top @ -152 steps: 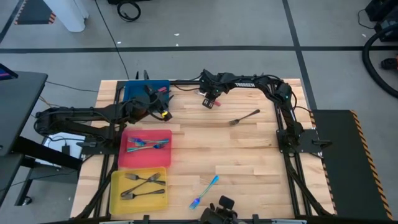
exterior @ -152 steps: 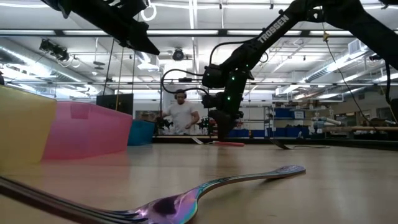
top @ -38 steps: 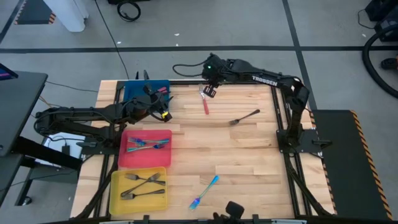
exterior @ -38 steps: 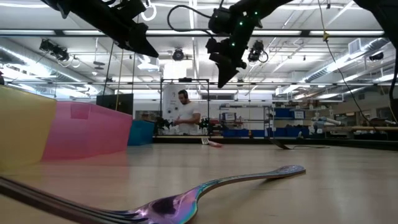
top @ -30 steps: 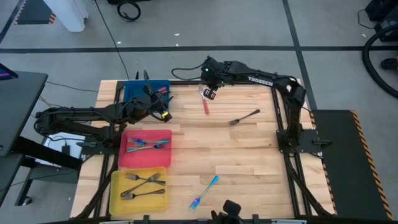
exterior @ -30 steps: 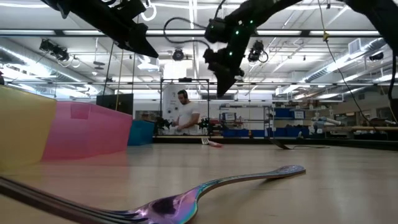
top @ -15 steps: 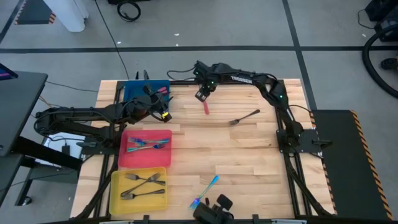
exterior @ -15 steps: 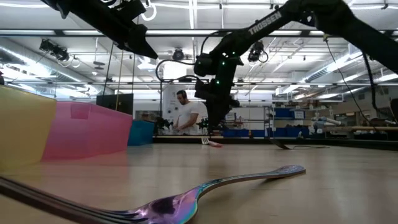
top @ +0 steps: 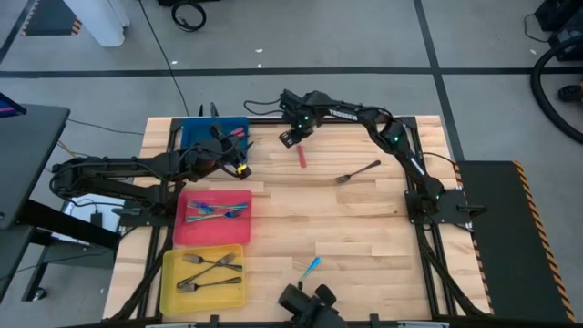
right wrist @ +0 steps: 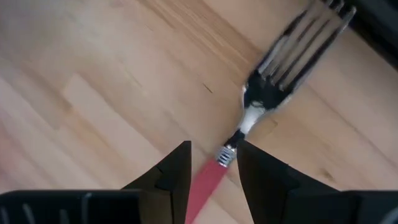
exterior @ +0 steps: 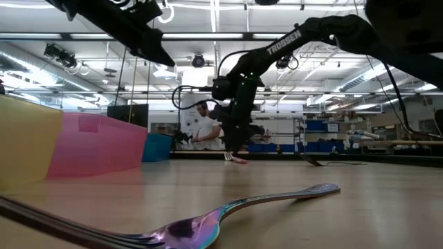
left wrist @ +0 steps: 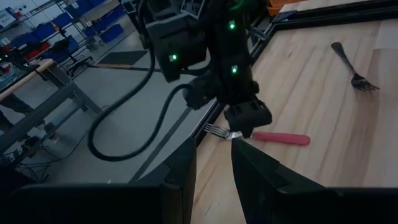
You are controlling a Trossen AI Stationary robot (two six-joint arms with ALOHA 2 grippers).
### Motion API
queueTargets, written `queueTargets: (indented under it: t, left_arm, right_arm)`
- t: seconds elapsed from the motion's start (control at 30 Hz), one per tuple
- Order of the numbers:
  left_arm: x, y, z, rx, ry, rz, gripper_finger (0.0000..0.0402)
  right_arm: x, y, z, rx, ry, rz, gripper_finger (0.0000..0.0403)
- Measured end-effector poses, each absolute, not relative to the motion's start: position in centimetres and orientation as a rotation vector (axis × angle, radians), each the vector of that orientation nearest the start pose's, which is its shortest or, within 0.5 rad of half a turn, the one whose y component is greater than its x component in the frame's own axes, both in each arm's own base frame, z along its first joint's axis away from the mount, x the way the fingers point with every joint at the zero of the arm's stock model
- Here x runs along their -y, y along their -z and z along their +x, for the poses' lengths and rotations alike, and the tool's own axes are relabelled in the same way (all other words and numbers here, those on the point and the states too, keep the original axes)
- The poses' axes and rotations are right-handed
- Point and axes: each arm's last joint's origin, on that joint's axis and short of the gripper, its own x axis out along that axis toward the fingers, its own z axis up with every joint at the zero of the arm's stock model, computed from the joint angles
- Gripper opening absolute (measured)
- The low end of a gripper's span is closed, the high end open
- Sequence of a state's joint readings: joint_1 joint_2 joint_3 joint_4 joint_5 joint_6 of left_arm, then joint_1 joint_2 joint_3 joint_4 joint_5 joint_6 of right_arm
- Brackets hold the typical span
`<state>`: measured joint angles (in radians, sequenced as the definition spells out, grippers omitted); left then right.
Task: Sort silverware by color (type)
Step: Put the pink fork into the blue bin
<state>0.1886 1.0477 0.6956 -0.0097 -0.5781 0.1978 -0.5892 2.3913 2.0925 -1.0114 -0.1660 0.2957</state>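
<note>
From above, the right gripper [top: 288, 138] has come down and toward the left since a moment ago, and now it hangs over the fork end of the red-handled fork [top: 301, 156] on the tabletop [top: 364, 228]. I judge it is lining up for a pick. The left gripper [top: 239, 160] waits between the blue tray [top: 196, 132] and the red tray [top: 239, 232]; a grey fork [top: 358, 172] and a blue-handled fork [top: 310, 267] lie well apart, not yet sorted.

In the low view, the right arm, which was high shortly before, now reaches down until almost touching the fork.

In the left wrist view, the left fingers [left wrist: 255, 171] stand apart and hold nothing. Far ahead of them the right gripper sits just over the fork's neck.

In the right wrist view, the right fingers [right wrist: 177, 168] are apart and empty. The fork [right wrist: 261, 106] lies flat between them, red handle nearest, shiny metal neck and four prongs pointing away.
</note>
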Motion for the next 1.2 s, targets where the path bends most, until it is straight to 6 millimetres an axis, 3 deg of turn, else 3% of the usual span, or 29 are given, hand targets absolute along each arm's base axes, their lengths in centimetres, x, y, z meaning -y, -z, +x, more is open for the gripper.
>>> queueTargets:
  t: [0.17,0.4,0.57,0.87,0.97,1.13,1.2]
  left_arm:
    - [-5.8,-27.1,21.8,-0.444,-0.72,0.259,0.0103]
    - [-5.8,-27.1,21.8,-0.444,-0.72,0.259,0.0103]
    - [-5.8,-27.1,21.8,-0.444,-0.72,0.258,0.0103]
    - [-5.7,-27.1,21.8,-0.444,-0.719,0.258,0.0103]
    - [-5.7,-27.1,21.8,-0.446,-0.719,0.259,0.0103]
    - [-5.7,-27.1,21.8,-0.448,-0.719,0.259,0.0103]
    - [-5.7,-27.1,21.8,-0.449,-0.719,0.259,0.0103]
  right_arm:
    - [27.1,-17.6,40.7,-1.187,0.614,0.693,0.0137]
    - [27.1,-17.1,40.6,-1.203,0.575,0.738,0.0138]
    - [26.2,-15.4,41.2,-1.266,0.547,0.729,0.0138]
    - [26.2,-15.5,41.2,-1.28,0.536,0.689,0.0135]
    - [26.5,-15.4,40.6,-1.323,0.513,0.668,0.0116]
    - [26.8,-15.4,39.9,-1.374,0.481,0.651,0.004]
    - [26.9,-15.4,39.8,-1.382,0.466,0.635,0.0037]
